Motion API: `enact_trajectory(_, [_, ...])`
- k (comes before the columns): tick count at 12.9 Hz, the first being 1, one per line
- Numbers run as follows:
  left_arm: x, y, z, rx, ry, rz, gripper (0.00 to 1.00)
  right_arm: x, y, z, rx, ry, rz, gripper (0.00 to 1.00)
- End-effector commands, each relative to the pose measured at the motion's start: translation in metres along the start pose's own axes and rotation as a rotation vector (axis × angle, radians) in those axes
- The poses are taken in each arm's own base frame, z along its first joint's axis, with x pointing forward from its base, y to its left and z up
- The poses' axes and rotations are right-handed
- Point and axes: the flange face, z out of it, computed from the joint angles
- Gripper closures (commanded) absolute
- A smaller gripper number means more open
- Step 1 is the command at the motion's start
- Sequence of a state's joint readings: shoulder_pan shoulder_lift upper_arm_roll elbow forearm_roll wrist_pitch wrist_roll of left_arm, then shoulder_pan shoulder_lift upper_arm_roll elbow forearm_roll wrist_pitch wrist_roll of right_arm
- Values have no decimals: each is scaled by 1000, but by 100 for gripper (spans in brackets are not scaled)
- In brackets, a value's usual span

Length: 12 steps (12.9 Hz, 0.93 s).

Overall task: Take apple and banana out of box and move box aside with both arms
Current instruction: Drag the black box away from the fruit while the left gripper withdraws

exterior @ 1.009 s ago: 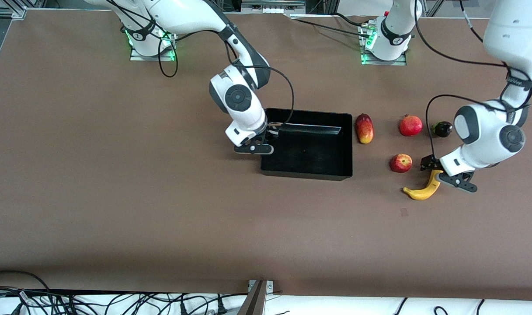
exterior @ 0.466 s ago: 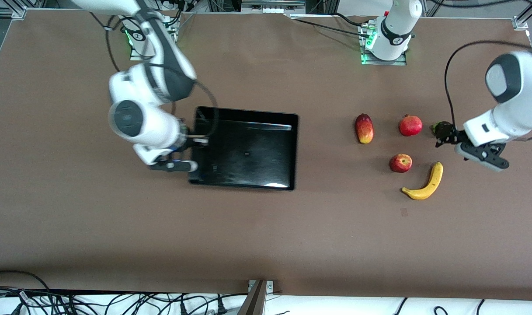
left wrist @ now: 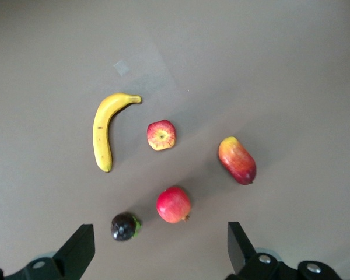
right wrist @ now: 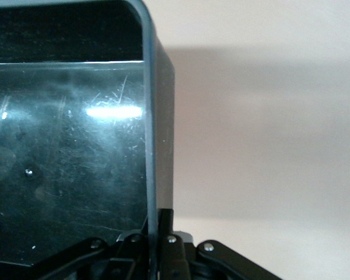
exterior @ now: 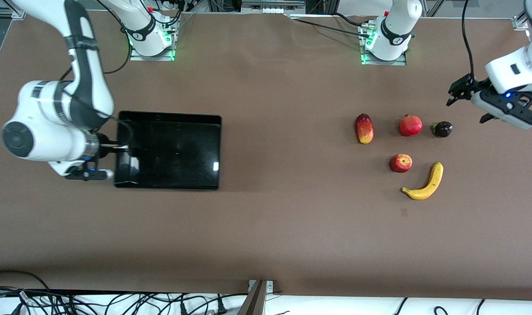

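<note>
The glossy black box (exterior: 169, 115) is toward the right arm's end of the table. My right gripper (exterior: 116, 153) is shut on the end wall (right wrist: 152, 116) of the box, one finger (right wrist: 172, 230) outside it. The box holds nothing. The red apple (exterior: 400, 162) and the yellow banana (exterior: 425, 183) lie side by side on the table toward the left arm's end. My left gripper (exterior: 498, 121) hangs open and empty in the air over that end of the table. Its wrist view looks down past the left gripper (left wrist: 158, 239) onto the banana (left wrist: 102, 131) and apple (left wrist: 161, 135).
Three other fruits lie in a row farther from the front camera than the apple: an oblong red-yellow fruit (exterior: 364, 128), a crowned round red fruit (exterior: 410, 125) and a dark purple one (exterior: 442, 129). Brown table (exterior: 292, 218) spreads between box and fruits.
The right arm has carried the box from the table's middle toward its own end. The left gripper has risen from the banana and drawn away, empty.
</note>
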State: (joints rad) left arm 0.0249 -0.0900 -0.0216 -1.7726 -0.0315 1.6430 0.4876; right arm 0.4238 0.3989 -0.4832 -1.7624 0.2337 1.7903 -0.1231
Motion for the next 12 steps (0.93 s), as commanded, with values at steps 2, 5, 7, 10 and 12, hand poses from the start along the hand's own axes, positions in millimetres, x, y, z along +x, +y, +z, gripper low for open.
enact_trajectory(2, [20,36,-45,80,-35,-64,0,-22,57,36,62,-21,-42,100])
enact_trajectory(5, [27,44,-41,68,-32,-134,0,-33,74,65,66,22,-56,100])
enact_trajectory(7, [27,39,-38,43,-19,-148,0,-33,76,67,58,47,-38,100])
enact_trajectory(10, [32,45,-38,15,-6,-275,0,-38,79,80,58,40,-30,94])
enact_trajectory(12, [49,45,-36,13,-8,-317,0,-38,79,77,60,36,-29,7])
